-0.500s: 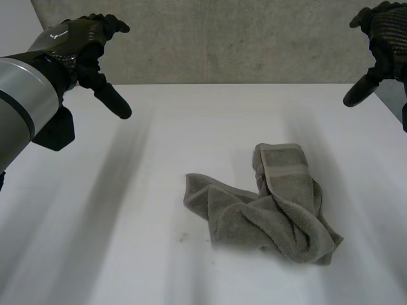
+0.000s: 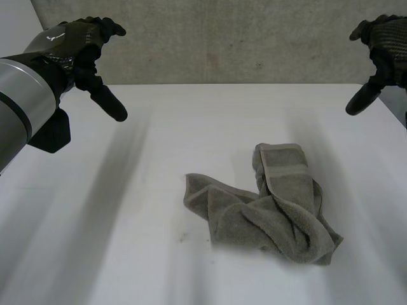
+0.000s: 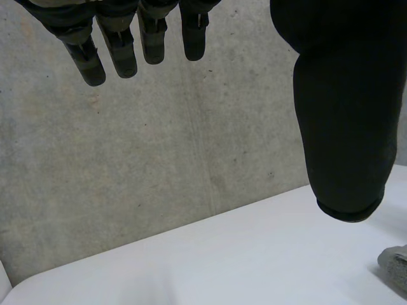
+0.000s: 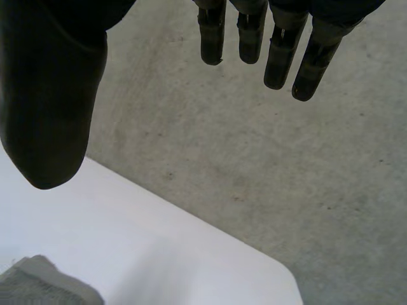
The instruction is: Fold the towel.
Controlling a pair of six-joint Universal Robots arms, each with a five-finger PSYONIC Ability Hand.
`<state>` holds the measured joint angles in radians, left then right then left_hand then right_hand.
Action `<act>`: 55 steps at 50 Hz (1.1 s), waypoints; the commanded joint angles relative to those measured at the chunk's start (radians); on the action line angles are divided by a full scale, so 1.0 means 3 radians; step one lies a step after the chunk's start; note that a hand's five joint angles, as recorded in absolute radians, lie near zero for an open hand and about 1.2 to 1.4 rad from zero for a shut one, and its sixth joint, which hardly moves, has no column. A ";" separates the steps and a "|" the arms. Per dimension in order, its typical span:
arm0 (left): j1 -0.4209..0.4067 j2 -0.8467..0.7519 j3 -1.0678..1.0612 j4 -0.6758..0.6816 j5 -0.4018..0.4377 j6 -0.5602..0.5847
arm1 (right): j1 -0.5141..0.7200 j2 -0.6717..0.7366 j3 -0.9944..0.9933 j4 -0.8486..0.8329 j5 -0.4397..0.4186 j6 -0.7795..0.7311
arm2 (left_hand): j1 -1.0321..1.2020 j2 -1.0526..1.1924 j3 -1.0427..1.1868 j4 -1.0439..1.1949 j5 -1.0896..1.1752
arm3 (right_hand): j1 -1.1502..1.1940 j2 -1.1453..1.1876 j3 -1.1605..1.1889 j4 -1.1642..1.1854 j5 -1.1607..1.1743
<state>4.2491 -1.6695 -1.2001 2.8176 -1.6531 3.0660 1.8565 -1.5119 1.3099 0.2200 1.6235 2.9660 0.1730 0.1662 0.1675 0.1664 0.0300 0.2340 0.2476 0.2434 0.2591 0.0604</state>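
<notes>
Table (image 2: 114, 216): smooth, white — rough concrete wall (image 2: 222, 38) stood behind.
Towel (image 2: 273, 210): grey terry, lay crumpled, well apart from either hand.
Left hand (image 2: 76, 44): hung released — empty.
Right hand (image 2: 385, 38): hung released, empty.

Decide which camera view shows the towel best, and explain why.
The head view: the whole towel lies crumpled on the white table. Each wrist view catches just a small corner of it on the table.

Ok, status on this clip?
Left hand open, right hand open, both above table. Towel crumpled, untouched. Nothing in the way.
</notes>
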 commanded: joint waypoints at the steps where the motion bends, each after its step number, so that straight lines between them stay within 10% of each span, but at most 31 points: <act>1: 0.0000 -0.0003 -0.0014 0.0001 -0.0007 0.0007 | -0.0123 0.0054 -0.0040 0.0131 -0.0221 -0.0003 | 0.0008 0.0031 0.0026 0.0030 -0.0097 | -0.0198 -0.0244 -0.0229 -0.0282 -0.0201; 11: -0.0036 -0.0054 -0.0192 0.0118 0.0055 0.0022 | -0.0262 0.0059 -0.0005 0.0059 -0.0610 -0.0090 | 0.0027 0.0050 0.0046 0.0049 -0.0078 | -0.0198 -0.0244 -0.0229 -0.0282 -0.0201; 21: -0.0312 -0.0760 -0.0535 0.0789 0.0142 0.0477 | -0.0206 0.0447 0.0144 0.0069 -0.1673 -0.1709 | 0.0155 0.0177 0.0173 0.0177 0.0050 | -0.0198 -0.0244 -0.0229 -0.0282 -0.0201; 41: -0.0496 -0.1721 -0.0832 0.1663 0.0586 0.0707 | -0.0022 0.1573 0.0302 -0.0099 -0.1720 -0.3244 | 0.0595 0.0618 0.0613 0.0617 0.0490 | -0.0115 -0.0160 -0.0146 -0.0199 -0.0118; 55: -0.0660 -0.2008 -0.0765 0.1796 0.0704 0.0702 | 0.0035 0.1757 0.0241 -0.0232 -0.1756 -0.3382 | 0.1388 0.1410 0.1406 0.1410 0.1283 | 0.2410 0.2364 0.2378 0.2326 0.2407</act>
<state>4.0709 -2.2598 -1.4398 3.3410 -1.4408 3.2777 1.8667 -0.9818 1.3974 0.1497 1.1003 1.9659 0.4256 0.4256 0.4259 0.4248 0.2511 0.7370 0.7413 0.7366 0.7349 0.5463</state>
